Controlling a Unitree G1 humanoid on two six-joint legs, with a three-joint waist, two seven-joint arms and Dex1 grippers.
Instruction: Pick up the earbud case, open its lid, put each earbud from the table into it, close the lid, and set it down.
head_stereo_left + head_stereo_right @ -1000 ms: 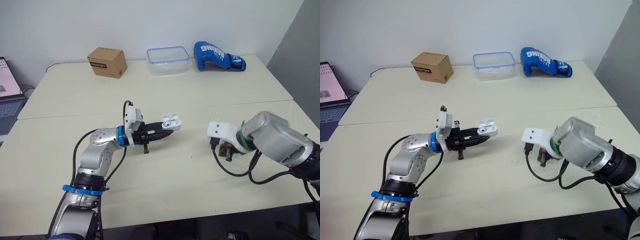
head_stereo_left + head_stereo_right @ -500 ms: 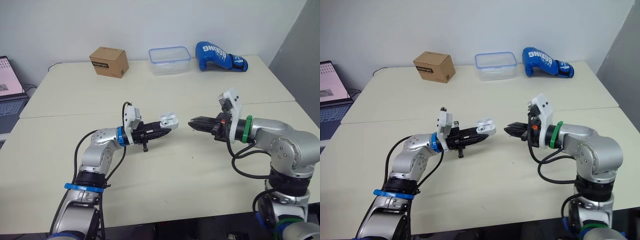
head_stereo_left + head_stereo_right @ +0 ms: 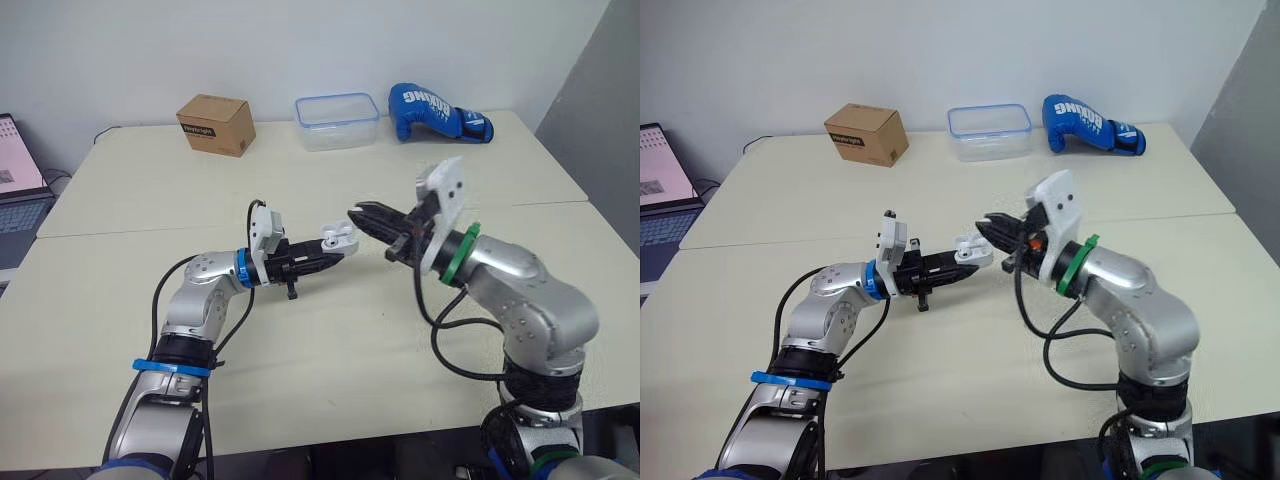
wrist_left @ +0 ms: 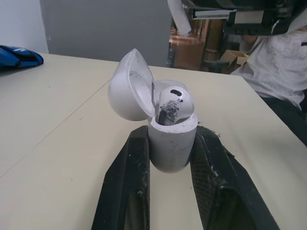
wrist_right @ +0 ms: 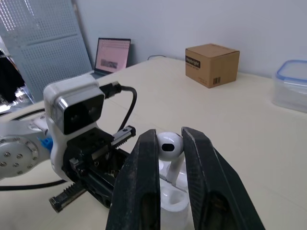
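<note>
My left gripper [image 3: 335, 254] is shut on the white earbud case [image 3: 338, 238] and holds it above the middle of the table. The case [image 4: 171, 141] sits between the black fingers [image 4: 127, 182], its lid [image 4: 129, 88] tipped open and one earbud [image 4: 170, 103] seated inside. My right gripper [image 3: 356, 213] reaches in from the right, tips just above the open case. It is shut on a second white earbud [image 5: 170, 145], whose stem points down at the case [image 5: 172, 201].
Along the far edge of the table [image 3: 330, 340] stand a cardboard box [image 3: 214, 124], a clear plastic container [image 3: 337, 121] and a blue boxing glove [image 3: 437, 112]. A laptop [image 3: 15, 170] sits at the far left. A person [image 4: 283, 62] sits beyond the table.
My right arm rose from the table at the right and swung left, bringing its tips over the open case. The left gripper kept the case almost in place.
</note>
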